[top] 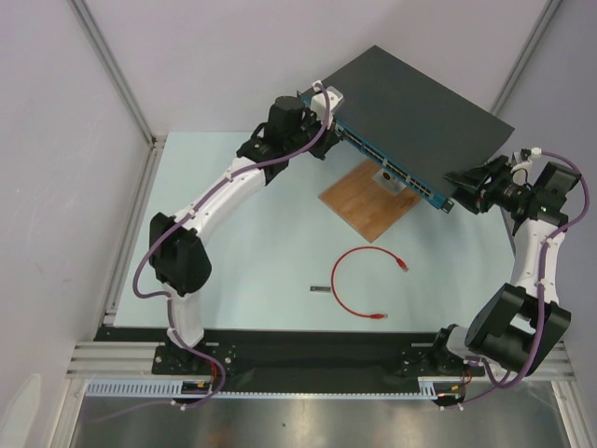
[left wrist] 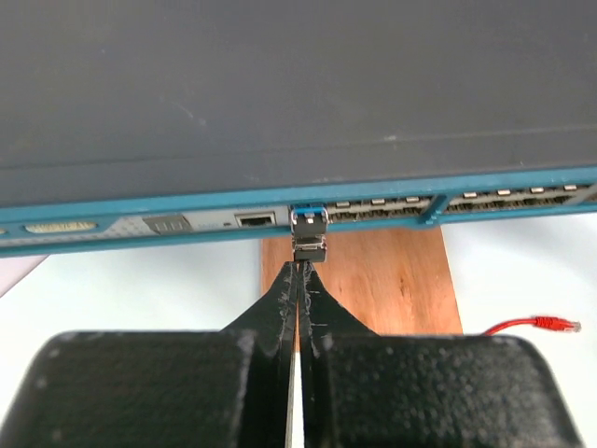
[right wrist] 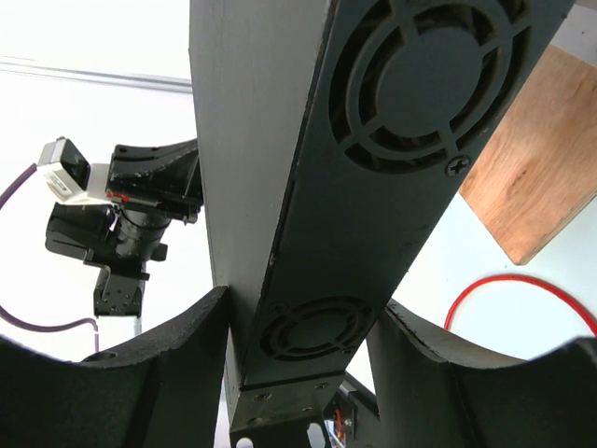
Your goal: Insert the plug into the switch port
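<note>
While the left tool (left wrist: 298, 273) is pushing on the plug (left wrist: 310, 245) at the switch (left wrist: 280, 93), which the right tool (right wrist: 300, 303) is clamping, any tilt is probably risking jamming.

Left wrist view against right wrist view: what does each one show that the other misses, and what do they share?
Only the left wrist view shows the port row on the front of the switch, with the left tool pushing on the plug at one port. Only the right wrist view shows the fan vents, the right tool straddling that end, and the left arm beyond. Both show the switch, the wooden board and the red cable.
</note>
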`<state>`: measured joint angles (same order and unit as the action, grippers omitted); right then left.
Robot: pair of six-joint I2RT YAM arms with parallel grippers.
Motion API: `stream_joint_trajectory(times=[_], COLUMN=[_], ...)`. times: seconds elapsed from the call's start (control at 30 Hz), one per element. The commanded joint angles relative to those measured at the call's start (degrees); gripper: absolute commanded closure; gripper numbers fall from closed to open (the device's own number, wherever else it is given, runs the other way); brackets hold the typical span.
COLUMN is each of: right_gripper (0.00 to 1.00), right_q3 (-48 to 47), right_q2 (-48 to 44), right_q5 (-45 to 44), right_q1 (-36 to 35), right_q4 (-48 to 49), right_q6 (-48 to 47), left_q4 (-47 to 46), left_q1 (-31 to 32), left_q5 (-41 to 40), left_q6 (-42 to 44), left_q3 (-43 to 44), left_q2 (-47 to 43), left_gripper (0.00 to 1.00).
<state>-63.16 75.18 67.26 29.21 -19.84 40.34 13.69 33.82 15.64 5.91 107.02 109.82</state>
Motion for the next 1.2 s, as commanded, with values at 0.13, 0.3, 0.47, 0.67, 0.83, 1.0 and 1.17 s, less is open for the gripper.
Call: stream_joint_trajectory(times=[0.13,0.3,0.47,0.67,0.83,1.0,1.17], right_gripper=[1.0,1.0,1.0,1.0,1.0,1.0,1.0], right_q3=[-2.24,-2.32,-2.15,-2.15,-2.41,-2.41,-2.67], right_q2=[2.61,2.96,3.13,3.57,3.84,3.93,4.01], right_q5=[-8.2,-8.11,-8.11,-8.2,-8.47,-8.64,-9.08], right_q1=[-2.76,-2.67,-2.58,-2.23,-1.7,-1.61,-1.53], right_q4=[6.74,6.65,6.48,6.39,5.86,5.51,5.16], right_q6=[-7.03,-7.2,-7.47,-7.82,-8.61,-9.05,-9.49], left_q4=[-1.83,-4.19,-8.06,-12.9,-12.81,-13.25,-13.52], left_q1=[-0.16,0.01,-0.07,0.45,1.6,1.68,1.95], left_q5=[1.23,1.15,1.94,1.5,1.15,0.89,0.97], left_q6=[-2.75,-4.33,-8.45,-11.54,-11.89,-13.12,-14.26], left_q3=[7.67,8.11,6.97,7.41,10.49,12.59,14.09], left_q2=[3.99,5.05,4.97,5.67,7.77,9.53,11.46], left_gripper=[1.0,1.0,1.0,1.0,1.0,1.0,1.0])
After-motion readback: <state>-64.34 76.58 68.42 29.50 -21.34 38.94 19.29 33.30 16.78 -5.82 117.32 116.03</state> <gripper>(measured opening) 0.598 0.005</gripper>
